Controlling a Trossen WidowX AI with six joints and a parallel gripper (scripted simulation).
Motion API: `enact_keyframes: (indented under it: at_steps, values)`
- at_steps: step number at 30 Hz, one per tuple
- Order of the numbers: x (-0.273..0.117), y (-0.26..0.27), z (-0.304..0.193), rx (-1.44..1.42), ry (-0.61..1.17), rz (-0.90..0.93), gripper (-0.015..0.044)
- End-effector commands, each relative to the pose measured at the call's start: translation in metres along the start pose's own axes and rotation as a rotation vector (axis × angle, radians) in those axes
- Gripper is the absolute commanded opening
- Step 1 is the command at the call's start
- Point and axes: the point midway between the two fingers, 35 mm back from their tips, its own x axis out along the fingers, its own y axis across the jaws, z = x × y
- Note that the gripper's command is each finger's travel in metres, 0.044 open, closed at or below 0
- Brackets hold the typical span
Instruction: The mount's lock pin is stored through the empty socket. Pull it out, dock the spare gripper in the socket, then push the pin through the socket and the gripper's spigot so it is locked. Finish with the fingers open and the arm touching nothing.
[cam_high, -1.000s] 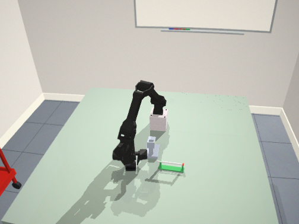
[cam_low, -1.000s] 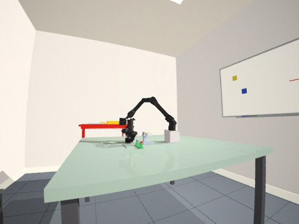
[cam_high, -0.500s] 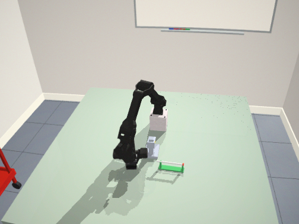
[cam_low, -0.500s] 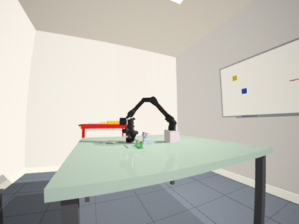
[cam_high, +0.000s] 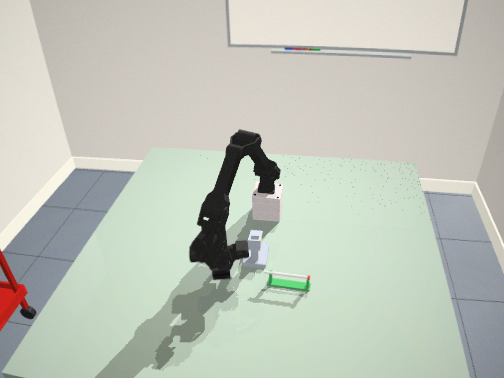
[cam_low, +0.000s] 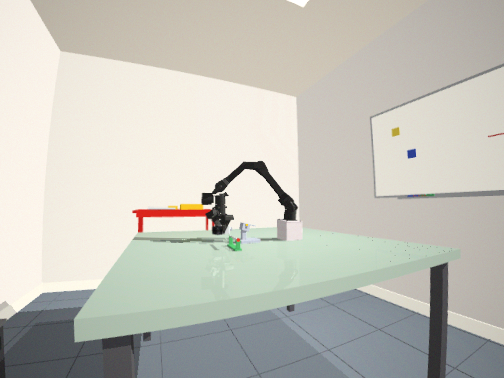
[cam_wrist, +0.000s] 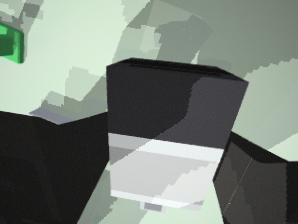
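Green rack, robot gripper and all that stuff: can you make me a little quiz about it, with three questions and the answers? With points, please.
1. Pick one: the red-ended pin (cam_high: 287, 274) (cam_low: 238, 240) lies across A) the green rack (cam_high: 289, 284) (cam_low: 234, 247) (cam_wrist: 19, 45), B) the pink block, C) the red cart.
2. True or false: the spare gripper (cam_high: 221, 274) (cam_low: 218, 231) (cam_wrist: 165, 119) is docked in the pale mount (cam_high: 255, 245) (cam_low: 244, 232) (cam_wrist: 50, 116).
3. Fill in: the robot's gripper (cam_high: 220, 265) (cam_low: 218, 228) (cam_wrist: 165, 119) is shut on a spare gripper coloured black and ____.

Key: 1 A; 2 false; 3 white.
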Motion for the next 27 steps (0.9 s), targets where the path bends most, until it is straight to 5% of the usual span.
enact_keyframes:
  at_steps: [1, 27]
  values:
    - [-0.0037, 0.0002, 0.0005, -0.076, -0.009, -0.006, 0.0000]
    - [-0.0059, 0.0053, -0.0045, -0.727, -0.008, -0.011, 0.0000]
